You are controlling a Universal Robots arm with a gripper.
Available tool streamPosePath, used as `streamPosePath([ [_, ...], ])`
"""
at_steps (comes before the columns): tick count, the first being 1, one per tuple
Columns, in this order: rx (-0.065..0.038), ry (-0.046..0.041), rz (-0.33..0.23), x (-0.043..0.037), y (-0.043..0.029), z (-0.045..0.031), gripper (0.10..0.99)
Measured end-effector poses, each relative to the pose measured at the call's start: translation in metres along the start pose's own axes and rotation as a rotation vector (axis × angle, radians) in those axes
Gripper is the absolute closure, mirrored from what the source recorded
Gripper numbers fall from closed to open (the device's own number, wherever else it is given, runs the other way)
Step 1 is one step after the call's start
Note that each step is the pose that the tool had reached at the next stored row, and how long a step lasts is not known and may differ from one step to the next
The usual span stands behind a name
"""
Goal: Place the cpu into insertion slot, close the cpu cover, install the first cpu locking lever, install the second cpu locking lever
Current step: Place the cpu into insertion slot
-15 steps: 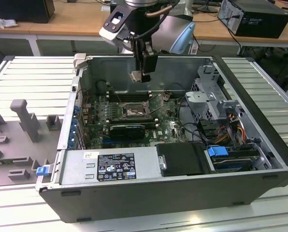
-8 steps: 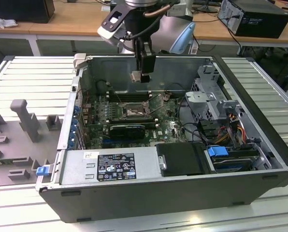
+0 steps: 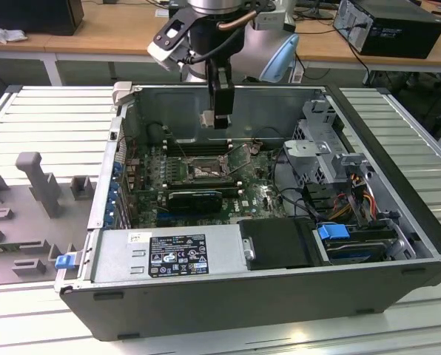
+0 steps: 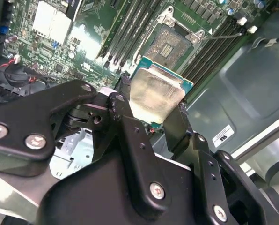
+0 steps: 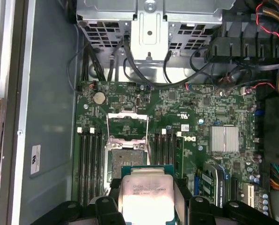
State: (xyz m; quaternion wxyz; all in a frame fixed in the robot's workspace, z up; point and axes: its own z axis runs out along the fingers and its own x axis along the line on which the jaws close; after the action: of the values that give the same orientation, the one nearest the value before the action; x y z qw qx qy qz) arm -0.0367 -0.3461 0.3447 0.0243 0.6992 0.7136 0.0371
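My gripper [image 3: 217, 117] hangs inside the open computer case, shut on the cpu [image 3: 208, 118], a small square chip with a pale metal top. In both wrist views the cpu [image 4: 156, 96] [image 5: 146, 192] sits clamped between the two black fingers [image 4: 123, 105] [image 5: 184, 199]. The insertion slot [image 3: 203, 171] [image 4: 170, 44] [image 5: 127, 154] lies bare on the green motherboard, below the chip and apart from it. The cpu cover [image 5: 127, 123] stands swung open at the slot's right side. A thin locking lever [image 4: 223, 33] [image 3: 240, 151] sticks up beside the slot.
Black memory slots [image 5: 89, 159] flank the socket on both sides. A black graphics card [image 3: 194, 198] lies just in front of it, a silver heatsink [image 5: 223, 139] farther along the board. The power supply [image 3: 169, 251], drive cage [image 3: 317, 148] and cables [image 5: 144, 77] crowd the case edges.
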Motion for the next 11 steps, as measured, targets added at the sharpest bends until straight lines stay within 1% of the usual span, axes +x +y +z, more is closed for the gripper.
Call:
streamPosePath([
  [3, 0.000, 0.0000, 0.000, -0.0001, -0.0004, 0.0051, 0.557],
  [6, 0.000, 0.0001, 0.000, -0.0002, -0.0011, 0.0131, 0.557],
  [10, 0.000, 0.0000, 0.000, -0.0003, -0.0017, 0.0191, 0.557],
  [11, 0.000, -0.0001, 0.000, -0.0004, -0.0019, 0.0218, 0.557],
])
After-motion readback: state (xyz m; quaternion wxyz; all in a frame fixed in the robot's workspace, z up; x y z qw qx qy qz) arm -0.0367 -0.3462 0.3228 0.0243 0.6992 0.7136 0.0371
